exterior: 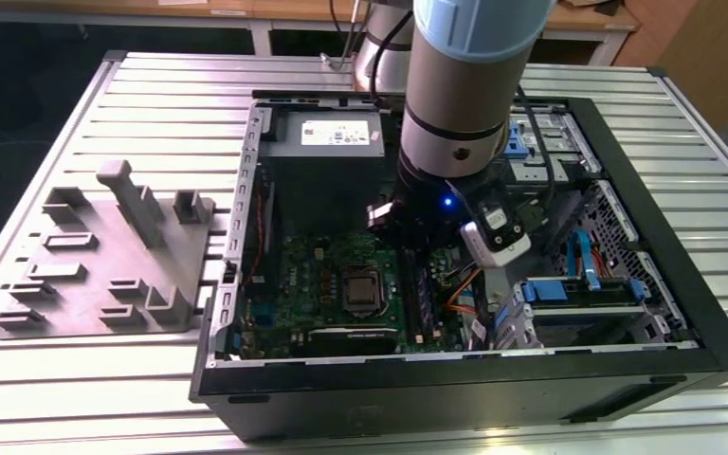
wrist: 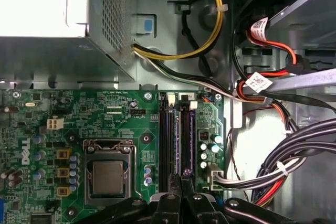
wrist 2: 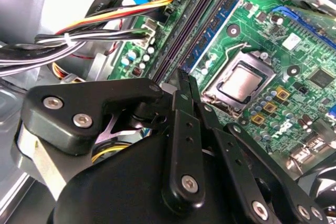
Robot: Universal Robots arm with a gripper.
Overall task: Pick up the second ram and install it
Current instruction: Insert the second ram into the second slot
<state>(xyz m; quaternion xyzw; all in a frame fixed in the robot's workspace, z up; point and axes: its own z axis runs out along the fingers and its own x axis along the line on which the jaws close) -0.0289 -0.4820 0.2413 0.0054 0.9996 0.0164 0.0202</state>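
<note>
Currently the tool (wrist 2: 185,74) is down inside the open computer case (exterior: 465,393). Its black fingers (wrist 2: 182,106) are drawn together until barely a slit is left. They appear pinched on the top edge of the second ram (wrist 2: 219,22), roughly halfway along its length. That ram is a blue-green board with dark chips, standing on edge at the slot row. In the second wrist view its free half runs away from the fingertips, alongside the processor socket (wrist 2: 240,85). I cannot tell whether it is fully seated.

Just beside it, on the side away from the socket, lie the long black memory slots (wrist 2: 186,30), parallel to the ram. All of these sit on the green motherboard (wrist: 79,114).

Beyond the slots, a bundle of black and white cables (wrist: 294,145) crosses the bare metal floor of the case. A yellow cable (wrist: 215,19) loops up near the grey mesh side of the power supply (wrist: 113,14), which fills the far end of the case.

In the exterior view the arm (exterior: 465,85) comes down from the far side into the middle of the case. The case lies on its side on the slatted metal bench (exterior: 111,379). On the exterior view's left, well apart from the tool, a grey moulded fixture tray (exterior: 99,256) rests on the bench just beside the case.
</note>
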